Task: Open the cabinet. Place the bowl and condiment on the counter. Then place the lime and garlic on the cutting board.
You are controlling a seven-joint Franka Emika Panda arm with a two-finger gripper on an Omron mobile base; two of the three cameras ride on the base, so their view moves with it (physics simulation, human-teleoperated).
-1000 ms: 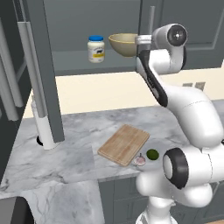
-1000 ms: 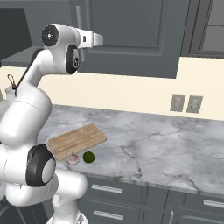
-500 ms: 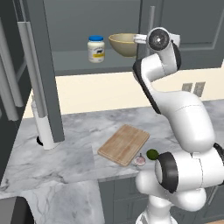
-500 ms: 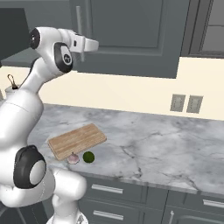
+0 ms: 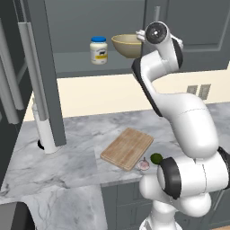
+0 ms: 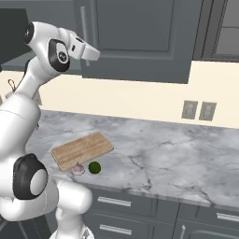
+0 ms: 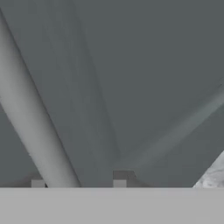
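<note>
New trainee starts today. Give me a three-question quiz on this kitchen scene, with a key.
1. True or false: the bowl sits on the counter.
2. Which lies nearer the cutting board: the garlic or the lime?
3. Multiple choice: the condiment stands A) on the cutting board, B) on the cabinet shelf left of the bowl, C) by the wall outlets.

Key: 1 false; 2 garlic; 3 B.

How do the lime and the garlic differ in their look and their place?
The lime is dark green and smooth; the garlic is pinkish-white. The garlic lies next to the cutting board's edge; the lime sits on its far side from the board. Both are small, round and rest on the counter, not on the board.
</note>
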